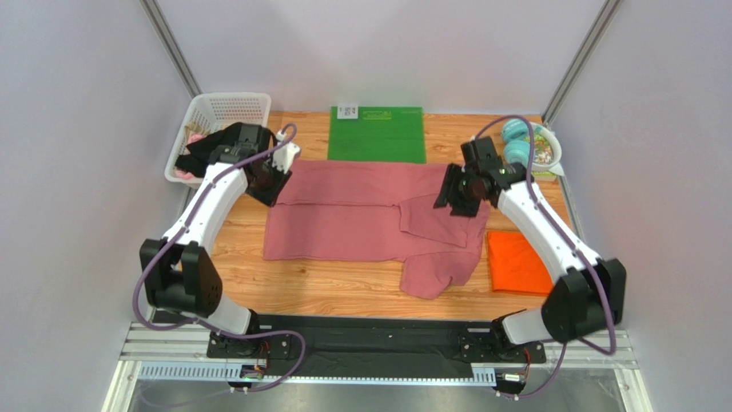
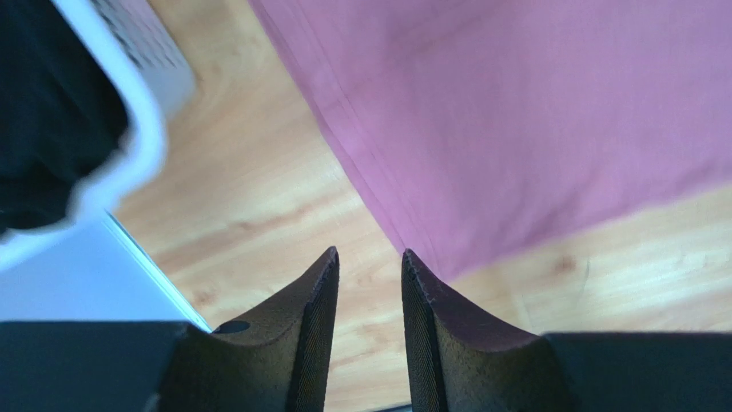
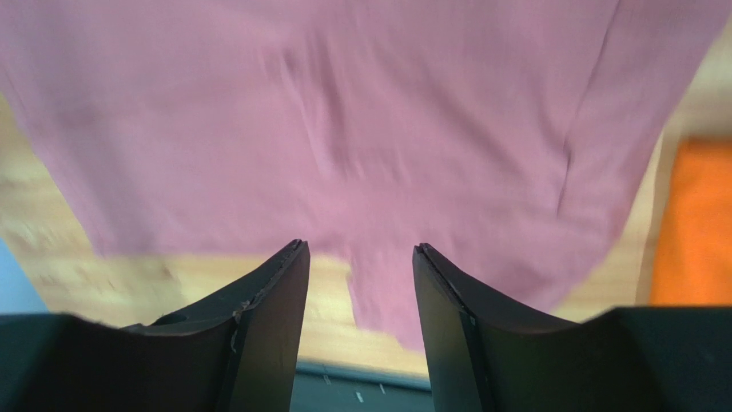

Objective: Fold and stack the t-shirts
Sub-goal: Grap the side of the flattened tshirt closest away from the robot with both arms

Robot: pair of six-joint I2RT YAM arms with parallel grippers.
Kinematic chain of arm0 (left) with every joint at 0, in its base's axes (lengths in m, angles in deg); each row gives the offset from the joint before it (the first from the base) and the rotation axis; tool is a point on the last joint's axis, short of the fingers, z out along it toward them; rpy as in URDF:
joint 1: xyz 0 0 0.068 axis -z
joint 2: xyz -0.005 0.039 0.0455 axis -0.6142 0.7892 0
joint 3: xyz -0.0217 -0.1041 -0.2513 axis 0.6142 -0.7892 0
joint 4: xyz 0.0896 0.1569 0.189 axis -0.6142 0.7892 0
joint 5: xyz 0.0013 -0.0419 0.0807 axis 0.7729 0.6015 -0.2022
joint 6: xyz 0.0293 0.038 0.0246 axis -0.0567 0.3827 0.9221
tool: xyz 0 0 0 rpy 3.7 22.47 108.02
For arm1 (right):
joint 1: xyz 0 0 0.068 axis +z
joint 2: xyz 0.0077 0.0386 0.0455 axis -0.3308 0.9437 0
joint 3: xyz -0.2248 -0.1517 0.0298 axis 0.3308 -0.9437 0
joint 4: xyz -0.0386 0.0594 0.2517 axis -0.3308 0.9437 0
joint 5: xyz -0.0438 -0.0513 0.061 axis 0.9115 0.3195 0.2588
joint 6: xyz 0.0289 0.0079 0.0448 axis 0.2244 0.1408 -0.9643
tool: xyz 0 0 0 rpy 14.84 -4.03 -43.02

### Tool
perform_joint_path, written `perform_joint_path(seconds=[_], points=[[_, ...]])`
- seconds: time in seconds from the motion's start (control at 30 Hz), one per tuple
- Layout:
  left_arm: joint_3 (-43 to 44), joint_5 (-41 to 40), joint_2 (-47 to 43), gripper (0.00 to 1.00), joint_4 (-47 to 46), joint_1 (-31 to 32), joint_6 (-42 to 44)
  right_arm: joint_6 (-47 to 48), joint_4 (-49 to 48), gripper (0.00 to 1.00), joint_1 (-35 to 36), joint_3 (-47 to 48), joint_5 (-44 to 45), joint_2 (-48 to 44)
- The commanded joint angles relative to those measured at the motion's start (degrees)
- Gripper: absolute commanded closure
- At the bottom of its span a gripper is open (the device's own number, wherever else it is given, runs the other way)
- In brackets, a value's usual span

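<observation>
The dusty rose-pink t-shirt (image 1: 352, 215) lies spread on the wooden table, with one part folded over its right side and a sleeve hanging toward the near edge. A folded orange t-shirt (image 1: 518, 262) lies to its right. My left gripper (image 1: 271, 183) hovers at the pink shirt's left edge. In the left wrist view the left gripper (image 2: 369, 257) is open over bare wood, the pink shirt (image 2: 533, 112) just beside it. My right gripper (image 1: 455, 197) hangs above the shirt's right side. The right wrist view shows it (image 3: 359, 249) open and empty above the pink cloth (image 3: 344, 129), the orange shirt (image 3: 696, 223) at the edge.
A green mat (image 1: 378, 135) lies flat at the back centre. A white basket (image 1: 219, 129) with dark cloth in it stands at the back left, close to my left arm. A bowl (image 1: 550, 150) with teal headphones sits at the back right.
</observation>
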Motion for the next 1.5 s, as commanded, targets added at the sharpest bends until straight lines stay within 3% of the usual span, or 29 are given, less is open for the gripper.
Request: perform_joint_path(seconds=[0.0, 0.17, 0.37, 0.67, 1.0, 1.47], points=[[-15.97, -0.72, -4.66, 0.60, 0.40, 0.34, 5.42, -4.92, 3.91, 0.47, 3.87, -15.69, 3.74, -8.31], [-26.20, -4.41, -10.56, 0.61, -3.64, 0.34, 7.80, -8.80, 3.29, 0.47, 4.40, -29.49, 2.34, -19.83], [-30.34, -4.42, -13.11, 0.61, -4.70, 0.43, 7.01, -9.24, 3.47, 0.47, 4.40, -34.34, 3.56, -22.56], [-31.92, -2.40, -12.15, 0.63, -10.94, 0.43, 0.07, -9.06, -0.13, 0.46, 4.31, -37.07, 3.92, -20.98], [-33.50, -3.01, -4.68, 0.64, -12.61, 0.43, 0.16, -10.20, -0.04, 0.46, 4.22, -36.98, 4.09, -21.77], [-34.12, -3.71, -2.48, 0.64, -16.30, 0.34, -0.28, -12.23, 3.65, 0.42, 4.31, -36.72, 4.71, -25.55]])
